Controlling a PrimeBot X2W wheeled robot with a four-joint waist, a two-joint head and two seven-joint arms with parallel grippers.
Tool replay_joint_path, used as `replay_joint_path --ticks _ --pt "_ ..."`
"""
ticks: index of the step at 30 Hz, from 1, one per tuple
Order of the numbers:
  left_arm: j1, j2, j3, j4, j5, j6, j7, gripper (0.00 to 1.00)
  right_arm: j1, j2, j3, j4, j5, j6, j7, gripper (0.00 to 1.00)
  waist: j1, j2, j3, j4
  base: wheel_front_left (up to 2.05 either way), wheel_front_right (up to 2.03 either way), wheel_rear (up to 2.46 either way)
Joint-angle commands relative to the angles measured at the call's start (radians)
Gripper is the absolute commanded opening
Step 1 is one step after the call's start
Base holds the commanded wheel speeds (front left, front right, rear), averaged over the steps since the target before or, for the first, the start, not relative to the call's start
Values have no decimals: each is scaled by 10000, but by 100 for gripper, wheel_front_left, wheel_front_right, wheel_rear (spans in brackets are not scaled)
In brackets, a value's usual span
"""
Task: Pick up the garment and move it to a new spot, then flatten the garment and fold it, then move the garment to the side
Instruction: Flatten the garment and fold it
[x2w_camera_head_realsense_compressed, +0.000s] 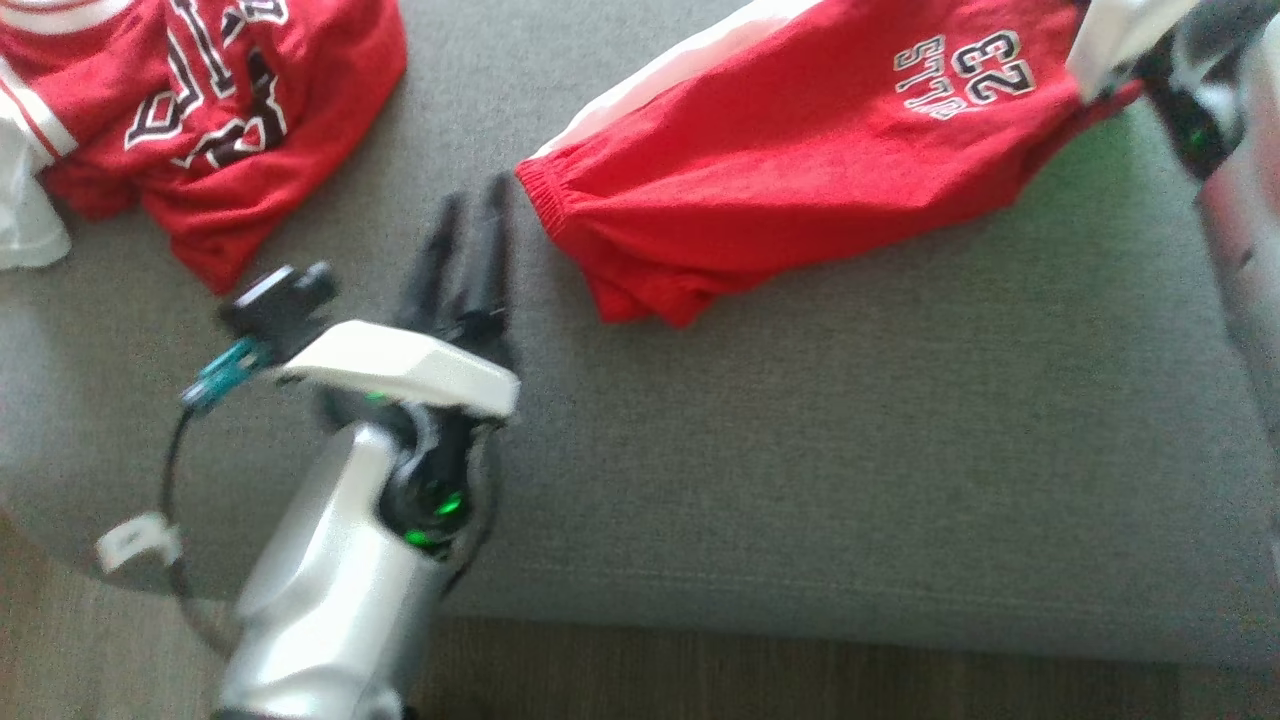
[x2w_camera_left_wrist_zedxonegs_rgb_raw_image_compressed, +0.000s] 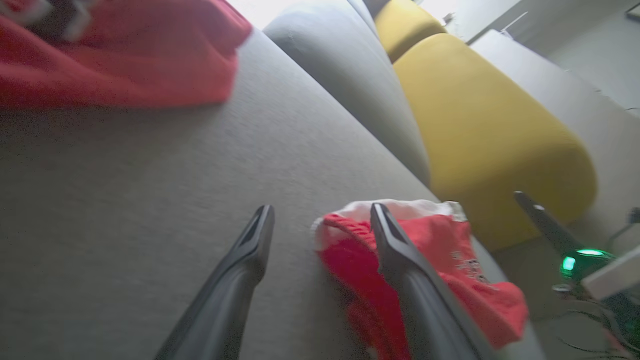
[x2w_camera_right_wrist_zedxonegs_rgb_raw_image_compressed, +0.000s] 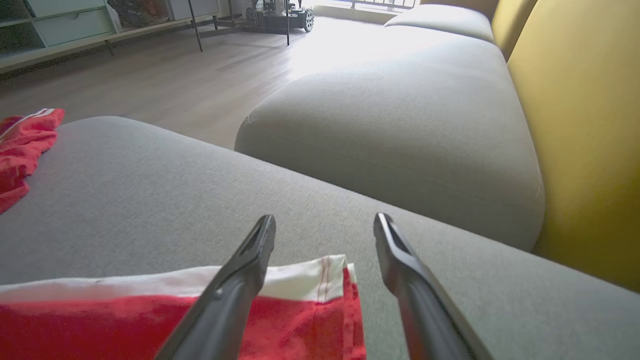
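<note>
Shorts (x2w_camera_head_realsense_compressed: 800, 170): red with a white side stripe and a "23" print, lying rumpled on the grey seat, from the upper middle to the upper right of the head view. The gathered end points toward centre frame.
Sofa (x2w_camera_head_realsense_compressed: 850, 450): grey fabric seat taking up most of the head view, with its front edge along the bottom.
Left claw (x2w_camera_head_realsense_compressed: 476, 195): left of centre in the head view, fingers pointing up the frame, tips just beside the gathered end of the shorts. In its own wrist view the two fingers stand apart with nothing between them.
Right claw (x2w_camera_right_wrist_zedxonegs_rgb_raw_image_compressed: 325, 217): spread wide in its own wrist view and holding nothing, over the white-striped corner of the shorts at the bottom of that frame. The left-hand finger crosses in front of the cloth and the other is over bare seat. I cannot tell whether either touches.
Jersey (x2w_camera_head_realsense_compressed: 200, 110): a second red garment with black-and-white lettering, bunched at the upper left of the head view, well apart from the shorts.
Yellow cushion (x2w_camera_right_wrist_zedxonegs_rgb_raw_image_compressed: 585, 125): upright along the right edge of the right wrist view, behind the seat.
Floor (x2w_camera_right_wrist_zedxonegs_rgb_raw_image_compressed: 150, 85): pale wood, upper left of the right wrist view.
</note>
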Motion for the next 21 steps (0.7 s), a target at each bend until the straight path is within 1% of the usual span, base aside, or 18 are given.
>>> replay_joint_path --ticks 1,4,8,9,11,14,18,21 --pt "379 232 883 -220 730 365 -49 100 512 193 161 -473 217 -4 -101 100 0 0 -323 -236 0 0 0" --pt "924 228 1454 -948 2410 1102 -49 100 1217 129 169 -952 453 -4 -154 100 0 0 -627 -419 0 0 0" --pt "1749 226 1446 -2205 4323 1885 -49 100 2355 -35 -241 -1534 266 -4 -247 100 0 0 -1035 -478 0 0 0" --pt "2194 226 1335 -2748 4996 2242 -49 100 2980 23 -569 -1820 131 -4 -162 100 0 0 -1217 -497 0 0 0" --pt "2619 225 1188 -3142 5510 2546 -49 100 3543 189 -939 -2120 39 -4 7 100 0 0 -1358 -537 0 0 0" --pt "3106 225 940 -3565 6093 2862 -49 100 4153 449 -1440 -2561 -121 -4 336 100 0 0 -1466 -579 0 0 0" --pt "3427 224 447 -4113 6461 3137 -49 100 4406 661 -2103 -2917 -384 -4 930 100 0 0 -1373 -471 0 0 0" --pt "3439 224 76 -4376 6565 3227 -49 100 4176 745 -2681 -2840 -598 -4 1405 100 0 0 -1149 -257 0 0 0"
